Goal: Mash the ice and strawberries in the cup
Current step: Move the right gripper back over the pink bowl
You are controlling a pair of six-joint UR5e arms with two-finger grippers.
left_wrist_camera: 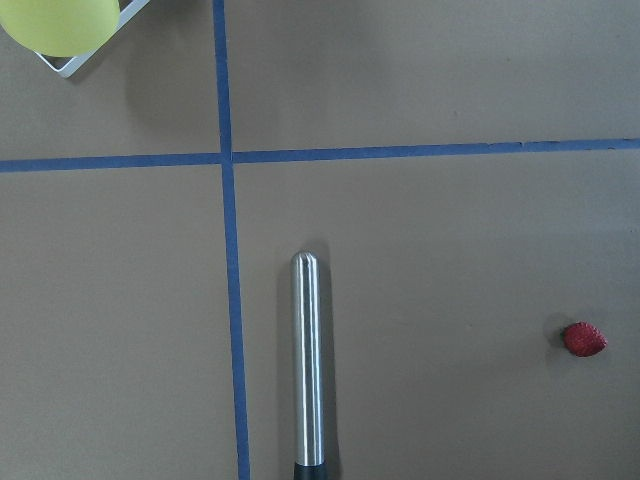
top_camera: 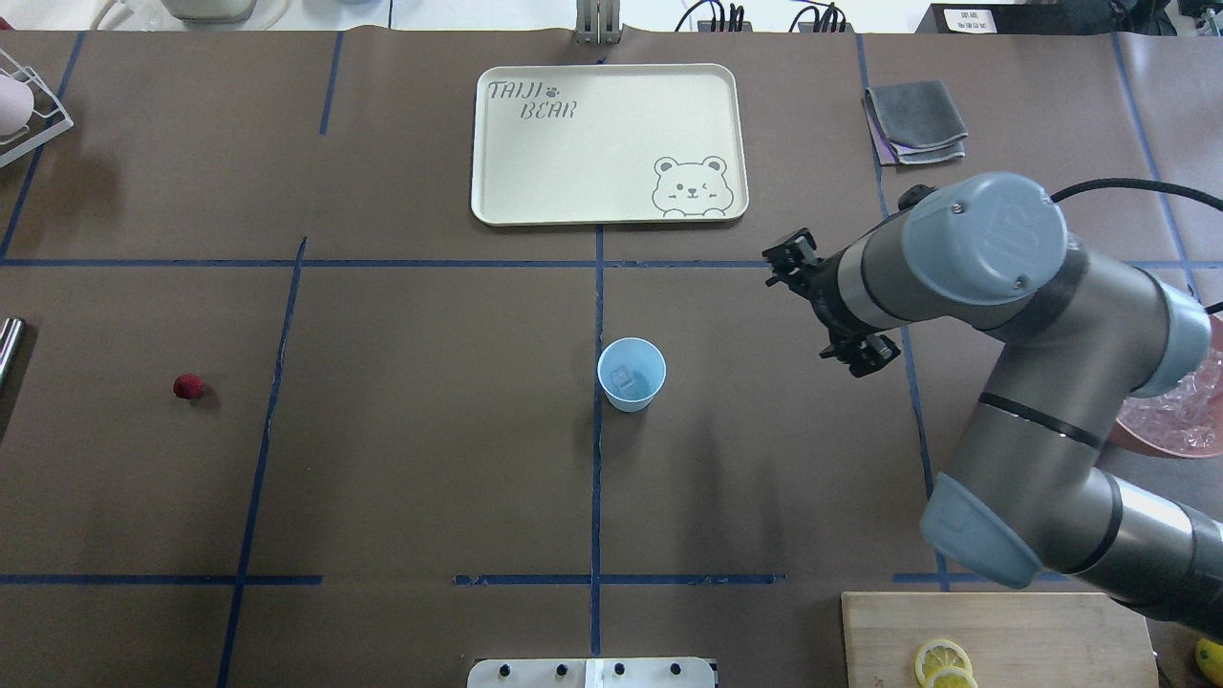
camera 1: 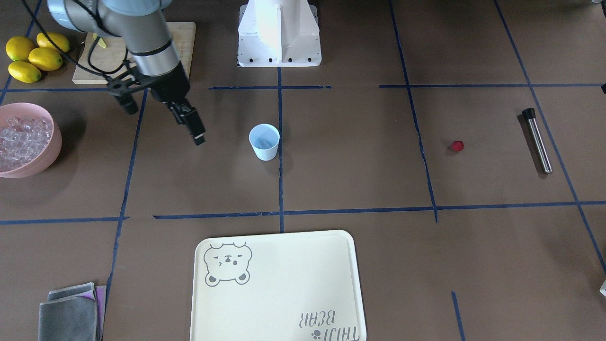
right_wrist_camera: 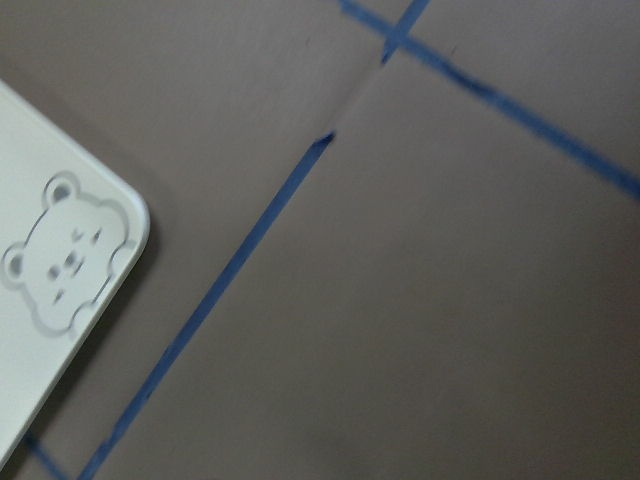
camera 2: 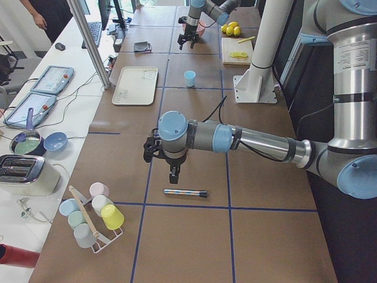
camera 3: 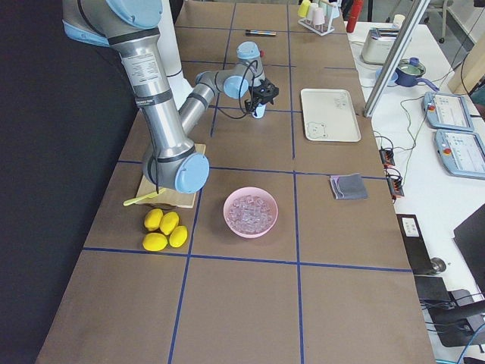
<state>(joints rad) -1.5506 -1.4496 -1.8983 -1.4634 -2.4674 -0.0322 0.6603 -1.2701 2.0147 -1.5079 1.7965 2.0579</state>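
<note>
The pale blue cup (camera 1: 264, 142) stands upright near the table's middle, with one clear ice cube (top_camera: 626, 378) inside it. The tiny red strawberry (camera 1: 457, 146) lies alone on the table and also shows in the left wrist view (left_wrist_camera: 583, 339). My right gripper (camera 1: 198, 138) hangs tilted beside the cup, apart from it. It is seen edge-on, but it is open, and nothing shows in it. My left gripper (camera 2: 174, 175) hovers above the steel muddler (left_wrist_camera: 307, 360), near the strawberry. It is open.
A pink bowl (camera 1: 54, 142) of ice cubes sits on the robot's right, with lemons (camera 1: 33, 58) and a cutting board (camera 1: 184, 38) behind it. A cream bear tray (camera 1: 279, 284) and a grey cloth (camera 1: 68, 315) lie at the far side. A cup rack (camera 2: 94, 218) stands beyond the muddler.
</note>
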